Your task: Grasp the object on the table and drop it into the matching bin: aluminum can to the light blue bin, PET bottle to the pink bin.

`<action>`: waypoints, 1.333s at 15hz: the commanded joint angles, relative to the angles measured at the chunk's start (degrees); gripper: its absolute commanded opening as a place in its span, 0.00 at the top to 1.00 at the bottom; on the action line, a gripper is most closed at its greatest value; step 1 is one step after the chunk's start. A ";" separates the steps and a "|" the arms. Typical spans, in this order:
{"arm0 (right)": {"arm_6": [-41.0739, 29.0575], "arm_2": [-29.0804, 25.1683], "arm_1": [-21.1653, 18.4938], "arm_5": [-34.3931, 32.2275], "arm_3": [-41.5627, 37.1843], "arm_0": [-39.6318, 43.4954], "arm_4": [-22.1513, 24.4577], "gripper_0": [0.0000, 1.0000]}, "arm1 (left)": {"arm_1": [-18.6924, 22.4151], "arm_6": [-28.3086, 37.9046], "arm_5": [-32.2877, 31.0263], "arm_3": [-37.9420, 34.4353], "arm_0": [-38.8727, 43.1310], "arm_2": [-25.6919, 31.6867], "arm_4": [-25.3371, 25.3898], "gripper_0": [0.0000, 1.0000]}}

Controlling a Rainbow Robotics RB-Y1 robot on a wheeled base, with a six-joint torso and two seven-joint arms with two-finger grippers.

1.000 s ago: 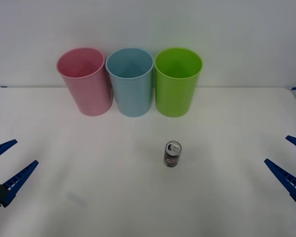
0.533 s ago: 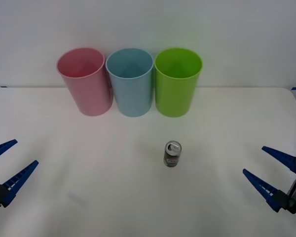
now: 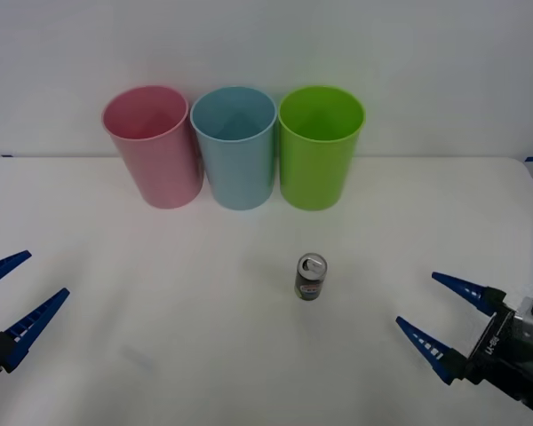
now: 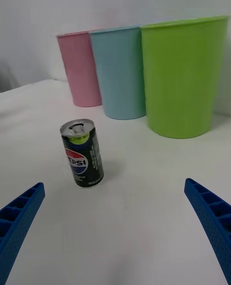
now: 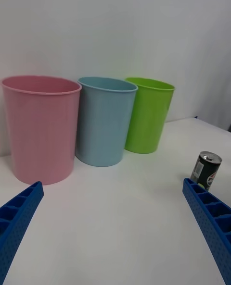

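Progress: nothing grasped yet. Pepsi can (image 3: pixel 311 277) upright on white table (image 3: pixel 160 293), mid-table, in front of bin row, well apart from it. Your right gripper (image 3: pixel 433 312) low over table to can's right, fingers spread wide, empty, aimed at can. Left gripper (image 3: pixel 16 291) parked at table's left edge, fingers wide, empty.

Left to do: close on can, lift, drop into light blue bin (image 3: pixel 234 146).

Surroundings: blue bin sits between pink bin (image 3: pixel 151 145) and green bin (image 3: pixel 320 145), all three nearly touching; you must clear neighbours' rims. Path to can looks unobstructed.
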 commanded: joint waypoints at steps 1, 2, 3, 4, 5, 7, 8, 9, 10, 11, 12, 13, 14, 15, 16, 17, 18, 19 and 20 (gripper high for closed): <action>1.34 3.02 0.51 0.95 3.28 -2.16 0.01 0.00 | 0.00 0.00 0.00 0.00 0.00 0.00 0.00 0.00; 1.69 3.81 1.03 1.21 4.34 -2.95 0.10 0.00 | 0.00 0.00 0.00 0.00 0.00 0.00 0.00 0.00; 2.04 4.08 2.18 1.48 5.31 -3.92 1.42 0.00 | 0.00 0.00 0.00 0.00 0.00 0.00 0.00 0.00; 2.22 4.08 3.32 1.74 5.83 -4.44 2.56 0.00 | 0.00 0.00 0.00 0.00 0.00 0.00 0.00 0.00; 2.48 4.25 4.73 2.53 6.01 -4.79 3.97 0.00 | 0.00 0.00 0.00 0.00 0.00 0.00 0.00 0.00; 2.92 4.87 6.84 4.29 6.01 -5.23 5.81 0.00 | 0.00 0.00 0.00 0.00 0.00 0.00 0.00 0.00; 3.09 5.84 7.27 5.26 6.01 -5.41 5.99 0.00 | 0.00 0.00 0.00 0.00 0.00 0.00 0.00 0.00; 3.36 7.24 7.36 6.66 6.01 -5.41 5.99 0.00 | 0.00 0.00 0.00 0.00 0.00 0.00 0.00 0.00; 3.71 8.65 7.45 8.16 6.01 -5.67 5.81 0.00 | 0.00 0.00 0.00 0.00 0.00 0.00 0.00 0.00; 4.15 9.35 7.80 9.04 6.01 -5.85 5.81 0.00 | 0.00 0.00 0.00 0.00 0.00 0.00 0.00 0.00; 4.50 10.23 8.07 10.09 6.01 -6.11 5.81 0.00 | 0.00 0.00 0.00 0.00 0.00 0.00 0.00 0.00; 4.76 11.02 8.33 10.79 6.01 -6.38 5.81 0.00 | 0.00 0.00 0.00 0.00 0.00 0.00 0.00 0.00; 5.12 11.90 8.77 12.02 6.01 -6.73 6.08 0.00 | 0.00 0.00 0.00 0.00 0.00 0.00 0.00 0.00; 5.29 12.25 9.30 12.82 6.01 -6.99 6.52 0.00 | 0.00 0.00 0.00 0.00 0.00 0.00 0.00 0.00; 5.56 12.34 9.91 13.61 6.01 -7.34 7.22 0.00 | 0.00 0.00 0.00 0.00 0.00 0.00 0.00 0.00; 5.73 12.34 10.88 14.49 6.01 -7.78 8.45 0.00 | 0.00 0.00 0.00 0.00 0.00 0.00 0.00 0.00; 5.91 12.43 11.58 15.54 6.01 -8.13 9.24 0.00 | 0.00 0.00 0.00 0.00 0.00 0.00 0.00 0.00; 6.08 12.69 12.20 16.51 6.01 -8.31 9.68 0.00 | 0.00 0.00 0.00 0.00 0.00 0.00 0.00 0.00; 6.17 12.96 12.64 17.30 6.01 -8.57 10.12 0.00 | 0.00 0.00 0.00 0.00 0.00 0.00 0.00 0.00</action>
